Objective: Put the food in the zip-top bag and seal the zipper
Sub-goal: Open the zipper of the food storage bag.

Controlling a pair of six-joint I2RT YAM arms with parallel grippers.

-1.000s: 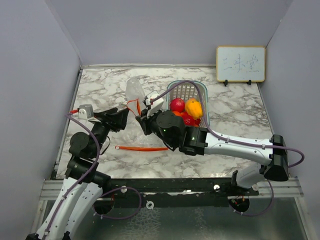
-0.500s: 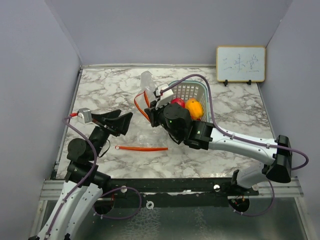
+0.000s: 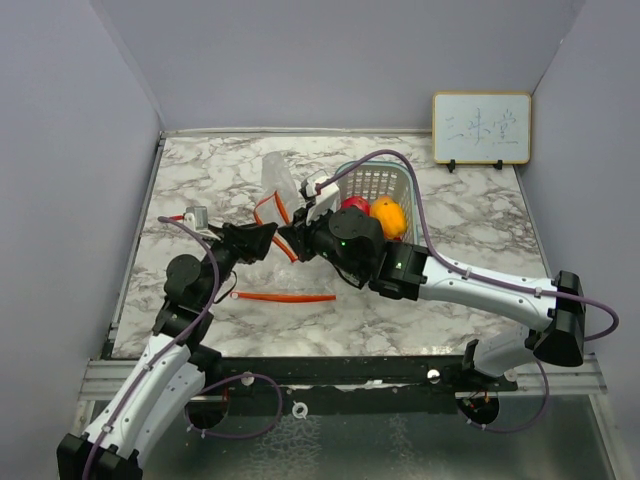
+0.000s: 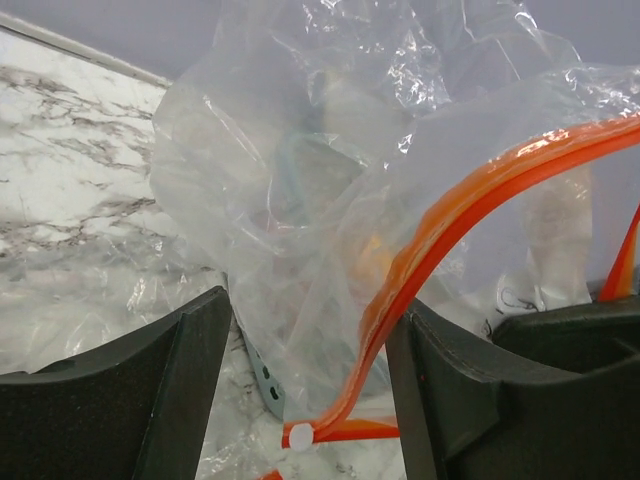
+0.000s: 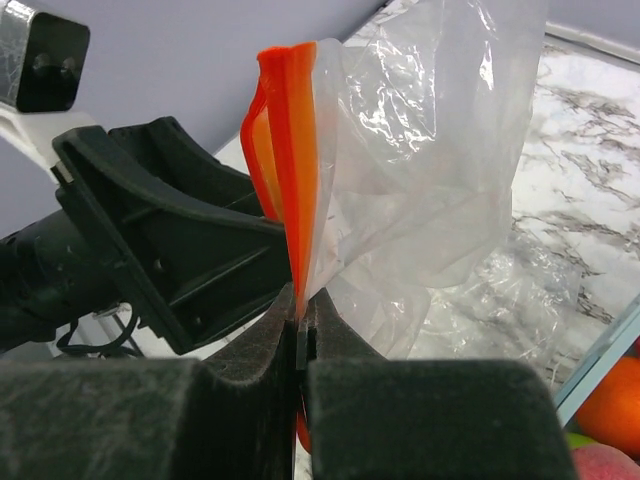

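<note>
R gripper point(image 5: 300, 335) clamped tight on the zipper point(image 5: 290, 150), holding the zip-top bag point(image 5: 420, 180) up off the marble tabletop point(image 3: 470, 220). Mouth edge stands upright, film hanging crumpled behind.

L gripper point(image 4: 310, 385) jaws apart, one each side of film and strip. No contact visible. Judged: lining up a 2nd pinch so both arms can spread the mouth. Mouth not yet opened enough to load.

Food point(image 3: 354, 208) sits in the teal lattice basket point(image 3: 375, 180): red and orange-yellow pieces on top. None seen in the bag. Task judged at an early stage; zipper unsealed.

Edges/room:
- Bag hangs between the 2 grippers, which nearly meet. Little slack there, so risk of fingers fouling each other.
- Basket just beside R wrist, on its R side; short carry for food.
- Open marble behind and L of bag; side wall well apart.
- Separate orange-red strip point(image 3: 285, 297) lies flat near front edge, below both wrists. Origin cannot tell
</note>
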